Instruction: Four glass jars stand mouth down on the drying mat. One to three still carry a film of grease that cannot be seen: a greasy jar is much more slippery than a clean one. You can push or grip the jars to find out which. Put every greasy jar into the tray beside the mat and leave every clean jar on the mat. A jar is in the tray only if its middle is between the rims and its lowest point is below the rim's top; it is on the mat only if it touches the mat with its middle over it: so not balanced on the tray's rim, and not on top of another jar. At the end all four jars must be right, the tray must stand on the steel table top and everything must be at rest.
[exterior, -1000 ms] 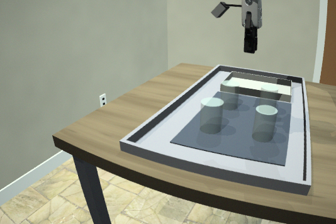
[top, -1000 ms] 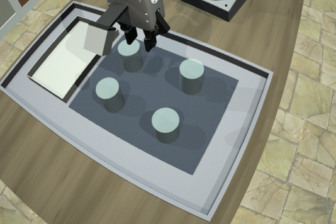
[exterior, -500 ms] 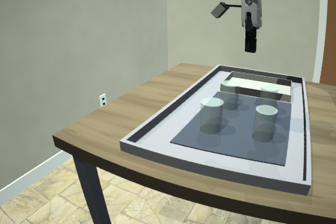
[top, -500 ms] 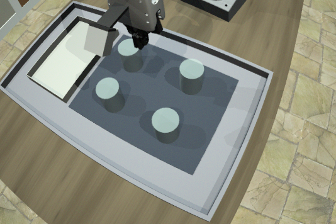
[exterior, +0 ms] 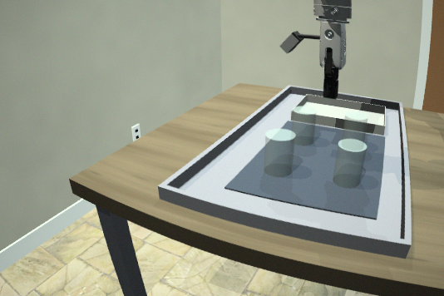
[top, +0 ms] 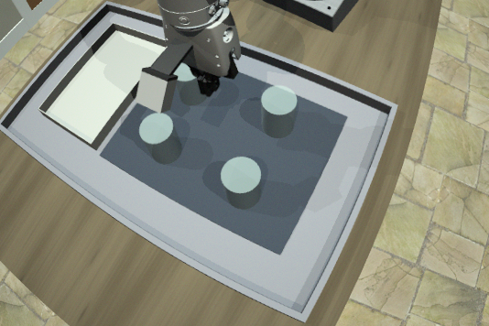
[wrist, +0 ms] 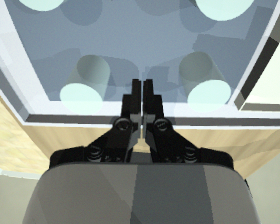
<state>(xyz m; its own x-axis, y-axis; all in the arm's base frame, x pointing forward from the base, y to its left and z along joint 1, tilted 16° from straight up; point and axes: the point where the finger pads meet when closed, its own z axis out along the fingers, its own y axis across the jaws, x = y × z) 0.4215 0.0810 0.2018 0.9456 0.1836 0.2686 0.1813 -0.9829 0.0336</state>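
Claw (top: 209, 92) (exterior: 330, 96) (wrist: 141, 92): clenched, finger faces nearly together, nothing grasped. You have it pointing down; the wrist view places the fingertips between the two base-side jars, apart from each in that view. Exact height over the mat (top: 201, 190) (exterior: 316, 194) (wrist: 145, 45): you cannot tell.

Jar positions: all four upright on the mat, well spaced, roughly at the corners of a square. You have a base-side jar near the tray (top: 190, 90) (exterior: 356, 127) (wrist: 206, 80), partly hidden by the arm in the top view. The other base-side jar (top: 278, 114) (exterior: 350, 162) (wrist: 87, 82) stands farther from the tray. Across the mat, you see a far-side jar near the tray (top: 160, 137) (exterior: 304, 125) (wrist: 225, 7) and a far-side jar away from it (top: 242, 181) (exterior: 279, 152) (wrist: 42, 4); the wrist view cuts both off.

Tray (top: 116, 119) (exterior: 320, 119) (wrist: 260, 107): set beside the mat on the rimmed steel tabletop (top: 192, 236) (exterior: 199, 185). You have no jar in it. Grease: you cannot tell any jar from another by surface.
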